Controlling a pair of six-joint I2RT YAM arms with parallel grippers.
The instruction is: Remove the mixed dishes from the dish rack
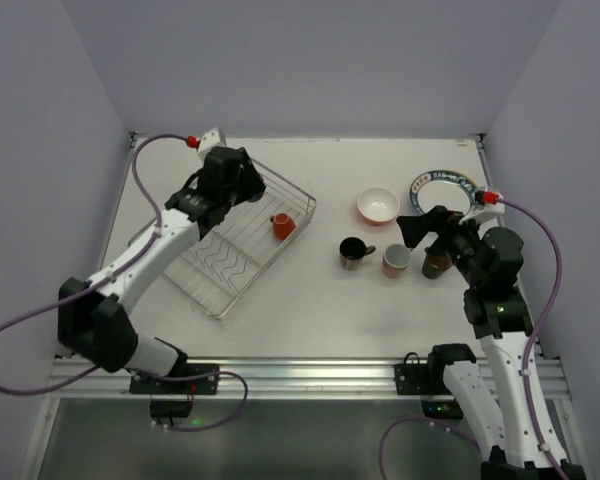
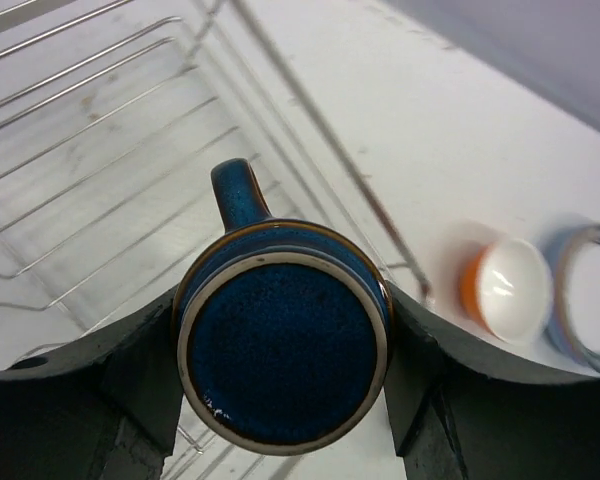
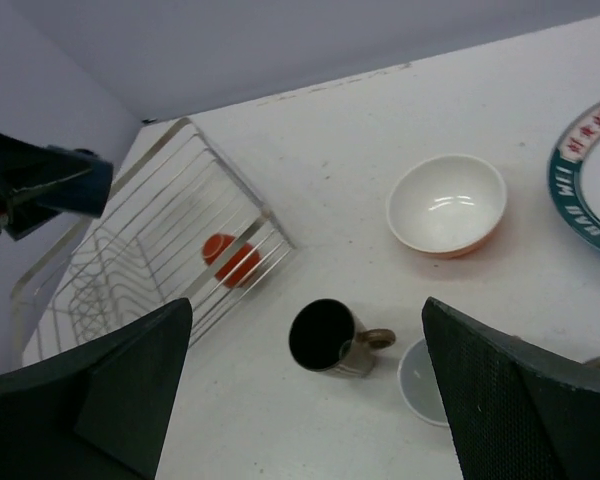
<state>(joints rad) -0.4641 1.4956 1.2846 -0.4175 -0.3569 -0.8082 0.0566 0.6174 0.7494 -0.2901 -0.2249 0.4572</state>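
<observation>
Progress: left pincer (image 2: pixel 285 330) gripping blue mug (image 2: pixel 280 365) over rack (image 1: pixel 268 264); orange mug (image 1: pixel 282 225) near it, seemingly only dish left inside; right pincer (image 3: pixel 310 380) wide open, bowl (image 3: pixel 447 205), plate (image 3: pixel 580 190), black mug (image 3: pixel 325 338) ahead of it, already out.

Top view overhead from near side, looking down; left wrist close over dish rack (image 2: pixel 100 180); right wrist farther back; all share rack, orange bowl (image 3: pixel 447 205).

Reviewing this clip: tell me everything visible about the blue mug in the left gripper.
The blue mug is small and glossy like glazed ceramic. It is deep speckled blue with a thin brown edge and a pale ring round the end facing the wrist camera; I cannot tell if that end is mouth or base. Its looped handle points away. The left gripper clamps its sides, over the dish rack.
</observation>
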